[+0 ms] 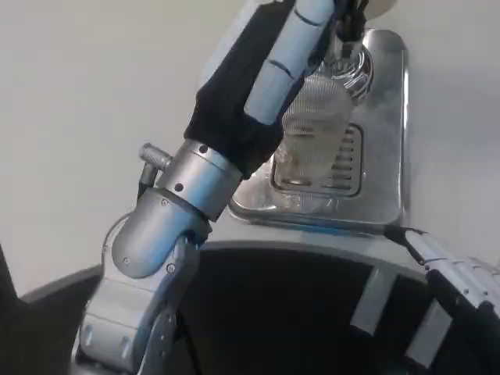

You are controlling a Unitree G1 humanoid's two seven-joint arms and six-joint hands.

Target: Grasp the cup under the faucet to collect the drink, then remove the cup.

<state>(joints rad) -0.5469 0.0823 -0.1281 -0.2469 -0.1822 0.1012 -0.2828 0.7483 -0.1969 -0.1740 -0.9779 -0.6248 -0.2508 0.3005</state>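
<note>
A clear ribbed cup (319, 129) stands on the grate of the silver drip tray (387, 141), its rim just below the faucet (349, 27) at the top edge. My left arm reaches up from the lower left. My left hand (273, 74) is open above the cup's left side and holds nothing, with the fingers (301, 35) pointing up toward the faucet; the hand hides that side. The liquid level inside is too hard to make out. My right hand (457, 285) sits low at the right with its fingers stretched out, holding nothing.
The drip tray rests on a white table (86, 101). The robot's dark rounded body edge (289, 266) fills the bottom of the picture, just below the tray's front lip.
</note>
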